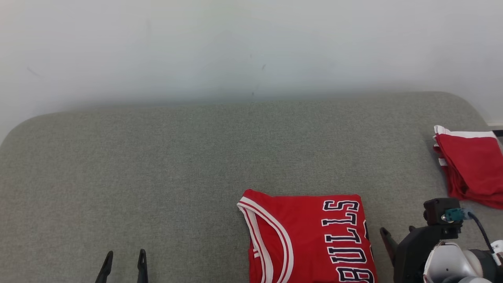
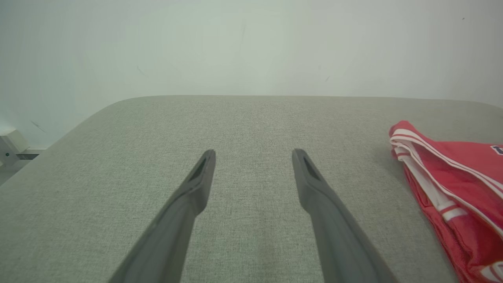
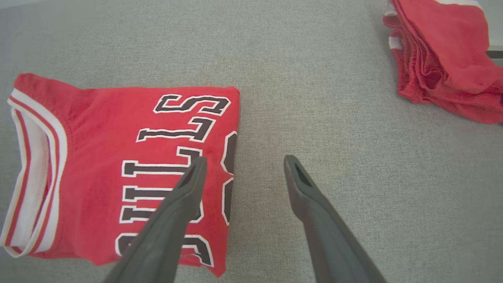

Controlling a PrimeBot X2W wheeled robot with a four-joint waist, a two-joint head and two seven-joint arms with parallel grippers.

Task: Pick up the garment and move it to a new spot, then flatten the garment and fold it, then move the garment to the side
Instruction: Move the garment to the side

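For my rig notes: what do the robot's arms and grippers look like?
The left gripper and right gripper each have two long, dark grey, tapering fingers, slotted near the tip. On the right arm: black wrist block, teal connector, black cable, white forearm.

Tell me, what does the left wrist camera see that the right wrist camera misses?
Left wrist view, not the right: the open left end effector and a small white box at the picture's edge. Right wrist view, not the left: the open right end effector, the full BULLS lettering and a second red garment pile. Both: the folded red jersey on the grey padded surface.
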